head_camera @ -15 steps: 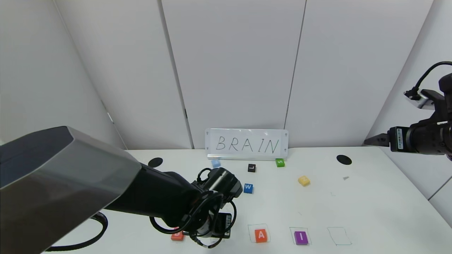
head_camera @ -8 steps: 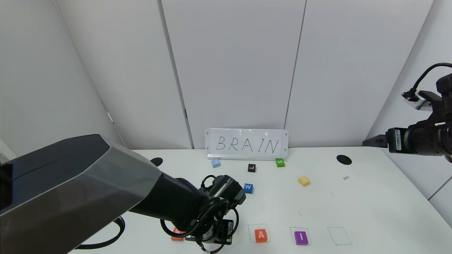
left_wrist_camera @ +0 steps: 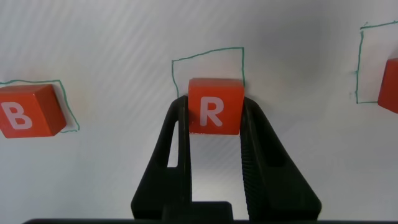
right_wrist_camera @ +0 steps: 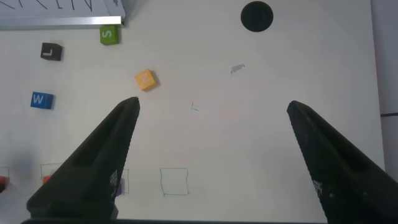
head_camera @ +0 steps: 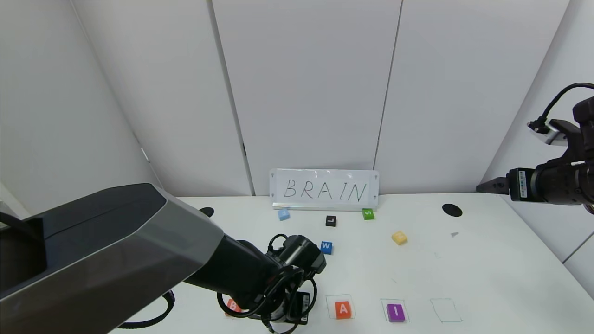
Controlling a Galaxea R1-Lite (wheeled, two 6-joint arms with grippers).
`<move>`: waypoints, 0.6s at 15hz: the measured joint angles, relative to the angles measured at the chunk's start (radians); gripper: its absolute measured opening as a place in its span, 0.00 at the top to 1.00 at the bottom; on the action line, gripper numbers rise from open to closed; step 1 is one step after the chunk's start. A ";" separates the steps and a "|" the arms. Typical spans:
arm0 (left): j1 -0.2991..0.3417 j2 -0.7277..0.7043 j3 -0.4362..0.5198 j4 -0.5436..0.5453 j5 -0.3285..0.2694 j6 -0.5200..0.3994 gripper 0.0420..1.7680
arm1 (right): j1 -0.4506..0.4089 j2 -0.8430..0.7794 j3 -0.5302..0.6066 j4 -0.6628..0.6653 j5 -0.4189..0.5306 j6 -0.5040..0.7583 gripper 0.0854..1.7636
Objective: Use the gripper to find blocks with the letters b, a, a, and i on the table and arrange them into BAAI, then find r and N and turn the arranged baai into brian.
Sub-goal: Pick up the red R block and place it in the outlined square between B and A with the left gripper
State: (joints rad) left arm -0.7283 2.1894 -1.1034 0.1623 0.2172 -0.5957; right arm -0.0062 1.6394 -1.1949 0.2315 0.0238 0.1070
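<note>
My left gripper (left_wrist_camera: 213, 109) is shut on the orange R tile (left_wrist_camera: 214, 106), which it holds at the near edge of a pencilled square outline (left_wrist_camera: 207, 57) on the white table (head_camera: 487, 273). The orange B tile (left_wrist_camera: 28, 111) lies in the outline beside it and also shows in the head view (head_camera: 233, 305). One orange A tile (head_camera: 343, 309) and the purple I tile (head_camera: 395, 312) lie in the outlines to the right. The pale-yellow N tile (head_camera: 399, 238) lies farther back. My right gripper (head_camera: 485, 188) is open and empty, raised at the far right.
A "BRAIN" sign (head_camera: 324, 190) stands at the back. In front of it lie a light-blue tile (head_camera: 283, 214), a black L tile (head_camera: 330, 221), a green S tile (head_camera: 368, 214) and a blue W tile (head_camera: 326, 247). An empty outline (head_camera: 445, 310) is right of the I.
My left arm has moved lower over the front row, beside the B tile. The right arm has hardly moved.
</note>
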 joint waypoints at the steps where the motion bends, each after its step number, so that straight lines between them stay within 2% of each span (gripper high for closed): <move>1: -0.001 0.002 0.000 0.000 0.000 0.000 0.73 | 0.000 0.000 0.000 0.000 0.000 0.000 0.03; 9: 0.002 0.012 -0.007 -0.001 0.001 0.000 0.73 | 0.000 -0.001 0.000 -0.004 0.000 0.000 0.03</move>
State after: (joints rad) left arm -0.7264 2.2013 -1.1102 0.1615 0.2187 -0.5962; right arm -0.0062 1.6385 -1.1949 0.2277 0.0243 0.1070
